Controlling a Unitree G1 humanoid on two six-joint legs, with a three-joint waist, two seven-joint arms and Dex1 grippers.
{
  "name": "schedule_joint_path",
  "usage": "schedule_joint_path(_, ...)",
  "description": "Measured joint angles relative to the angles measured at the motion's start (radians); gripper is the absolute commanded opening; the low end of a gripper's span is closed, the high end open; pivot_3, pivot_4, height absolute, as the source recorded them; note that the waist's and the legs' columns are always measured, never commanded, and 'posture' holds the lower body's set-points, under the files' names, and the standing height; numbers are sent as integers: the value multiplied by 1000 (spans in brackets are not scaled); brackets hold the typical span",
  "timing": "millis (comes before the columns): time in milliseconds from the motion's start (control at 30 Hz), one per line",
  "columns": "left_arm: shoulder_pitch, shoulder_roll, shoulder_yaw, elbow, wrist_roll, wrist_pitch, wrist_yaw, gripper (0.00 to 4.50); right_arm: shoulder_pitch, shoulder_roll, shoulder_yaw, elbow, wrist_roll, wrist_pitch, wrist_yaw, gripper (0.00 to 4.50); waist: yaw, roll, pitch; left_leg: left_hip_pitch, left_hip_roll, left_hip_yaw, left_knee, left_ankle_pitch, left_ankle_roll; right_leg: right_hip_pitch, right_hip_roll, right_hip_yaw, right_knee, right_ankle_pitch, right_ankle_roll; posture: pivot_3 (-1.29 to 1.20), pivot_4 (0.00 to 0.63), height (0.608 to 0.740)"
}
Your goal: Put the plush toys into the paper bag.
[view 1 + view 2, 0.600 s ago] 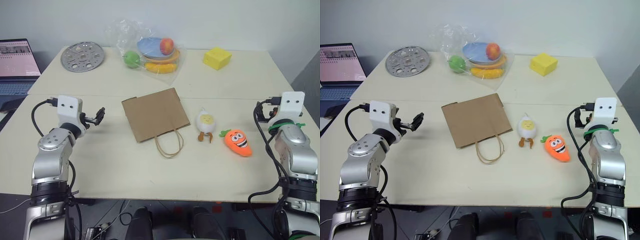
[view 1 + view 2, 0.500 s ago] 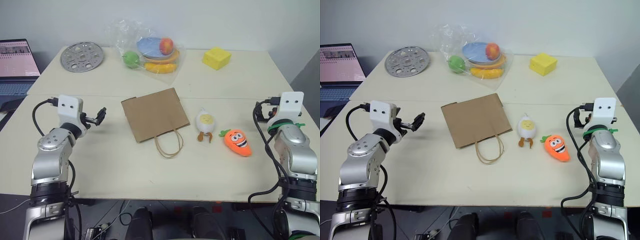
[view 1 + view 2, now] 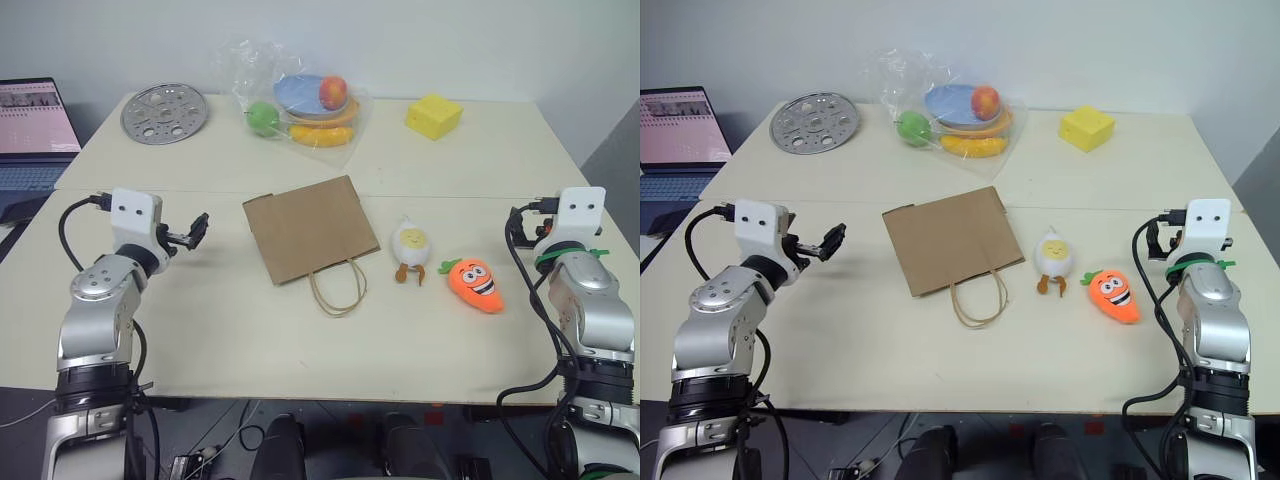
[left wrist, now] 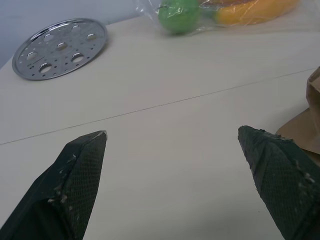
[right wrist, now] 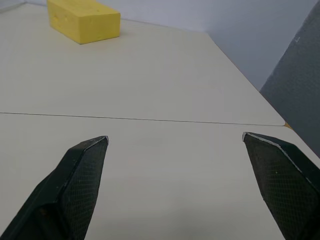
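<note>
Near the middle of the worktop (image 3: 200, 330) lay the flat brown kraft paper bag (image 3: 303, 229), its cord handles toward the front edge. Just to its right, toward the right edge, sat the white egg-shaped plush toy (image 3: 411, 248), then the orange smiling carrot plush toy (image 3: 477, 284), its long axis slanting toward the front right corner. The right tool (image 5: 175, 185) was nearer both toys; the left tool (image 4: 175, 180) was nearer the bag. Both pointed level and forward, jaws wide apart, empty.

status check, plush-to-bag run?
Left gripper and right gripper open, empty. Egg plush and carrot plush beside flat paper bag. Path clear.
</note>
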Motion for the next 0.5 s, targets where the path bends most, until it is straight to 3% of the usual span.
schedule_joint_path(200,0,5,3,0,-18,0,-24,4487,0,-10,12,3,0,-1,17,4500,1,0,0,0,0,0,0,0,0,0,0,0,0,0,0,0,150,740)
schedule_joint_path(333,0,18,13,1,-40,0,-64,4487,-8,-99,6,31,3,-4,85,4500,1,0,0,0,0,0,0,0,0,0,0,0,0,0,0,0,150,740)
schedule_joint_path(500,-1,37,18,7,-67,0,-131,4487,-14,-135,-19,45,19,-8,124,4500,0,0,0,0,0,0,0,0,0,0,0,0,0,0,0,0,150,740)
